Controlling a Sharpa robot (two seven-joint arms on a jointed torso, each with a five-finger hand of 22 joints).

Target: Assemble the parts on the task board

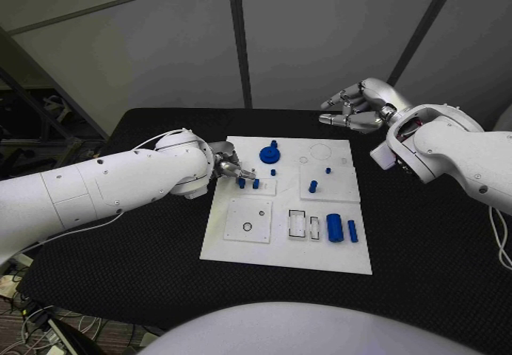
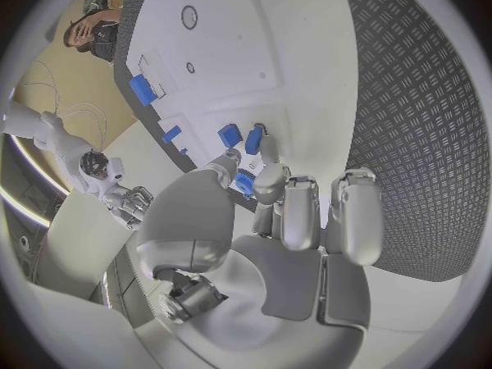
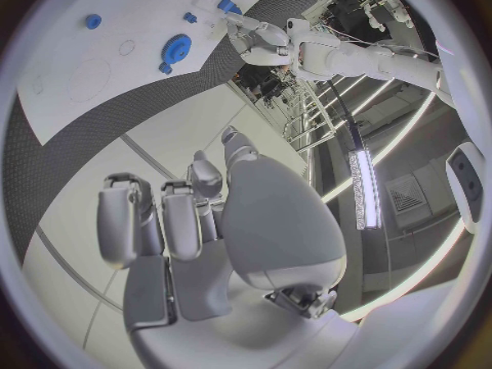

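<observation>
Black table; grey wall panels behind; tangled cables on floor

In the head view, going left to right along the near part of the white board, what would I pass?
On the task board: small dark ring → black-outlined rectangular slot → narrower slot → thick blue cylinder → thin blue pin.

Your left hand above the board's left side, fingers pinched together, right hand raised, fingers curled, holding nothing
</observation>
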